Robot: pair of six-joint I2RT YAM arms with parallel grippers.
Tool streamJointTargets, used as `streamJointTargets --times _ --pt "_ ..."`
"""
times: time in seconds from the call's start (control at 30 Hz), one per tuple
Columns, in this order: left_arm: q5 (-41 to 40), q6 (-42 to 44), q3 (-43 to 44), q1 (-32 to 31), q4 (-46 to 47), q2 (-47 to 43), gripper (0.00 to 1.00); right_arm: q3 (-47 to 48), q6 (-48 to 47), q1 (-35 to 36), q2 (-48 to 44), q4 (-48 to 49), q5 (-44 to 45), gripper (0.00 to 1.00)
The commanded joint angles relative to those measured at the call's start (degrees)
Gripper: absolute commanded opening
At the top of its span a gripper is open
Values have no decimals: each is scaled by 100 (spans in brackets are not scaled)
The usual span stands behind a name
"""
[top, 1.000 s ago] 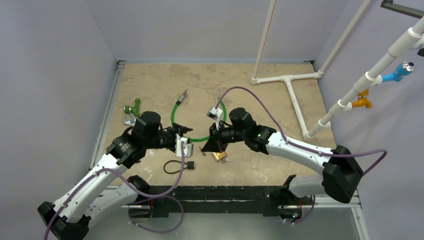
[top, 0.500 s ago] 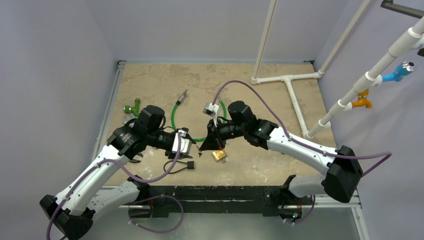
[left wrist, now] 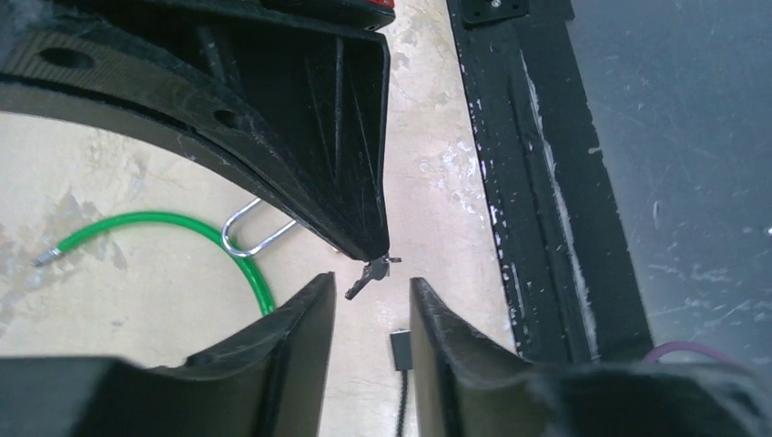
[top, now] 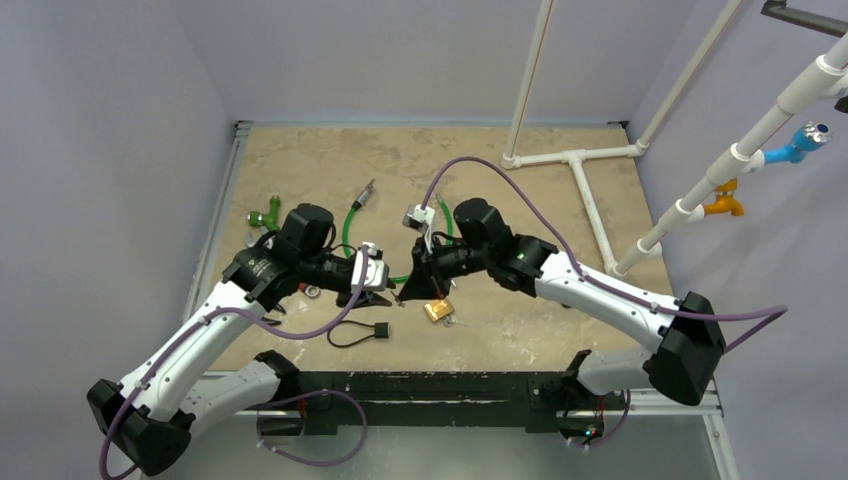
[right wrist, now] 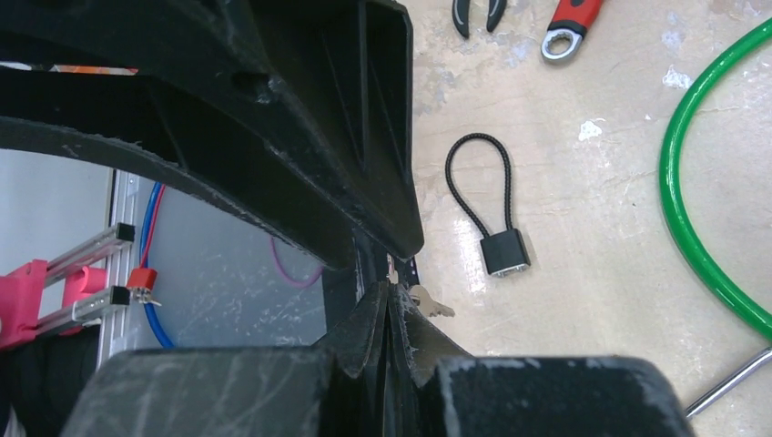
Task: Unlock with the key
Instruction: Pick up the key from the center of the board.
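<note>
My right gripper point(right wrist: 389, 305) is shut on a small key point(right wrist: 431, 307). In the left wrist view the key point(left wrist: 368, 276) hangs dark from the tip of the right finger point(left wrist: 350, 209). My left gripper point(left wrist: 369, 293) is open, its two fingertips just short of the key on either side. Seen from above, the left gripper point(top: 383, 297) and the right gripper point(top: 403, 294) meet tip to tip above the table. A brass padlock point(top: 437, 311) lies just right of them. Its silver shackle point(left wrist: 248, 235) shows partly behind the right finger.
A black cable lock point(right wrist: 503, 248) point(top: 378, 330) lies on the table under the grippers. A green cable point(top: 350, 232) loops behind them. Pliers point(right wrist: 473, 14) and a red wrench point(right wrist: 573, 23) lie to the left. White pipes point(top: 590, 195) stand at the back right.
My left gripper has swung right, up to the right gripper's tip, and its jaws have narrowed a little. The right gripper has risen slightly, still shut on the key.
</note>
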Motion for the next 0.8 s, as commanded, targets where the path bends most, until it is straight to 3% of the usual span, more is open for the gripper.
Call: streamJointTargets --times 0.0,0.07,0.37,0.6,0.77 --pt "414 -12 14 29 -20 7 23 266 -140 43 -62 9 24 0" --pt "398 -19 32 36 -20 17 13 271 -144 43 -68 22 24 0" --pt "440 8 15 36 -121 30 0 291 -115 43 -213 122 310 0" --pt "189 -1359 -44 122 305 -126 0 -389 201 35 -882 828 824 43" --pt "120 -2304 45 202 668 -192 0 -660 290 27 -1103 1077 783 47"
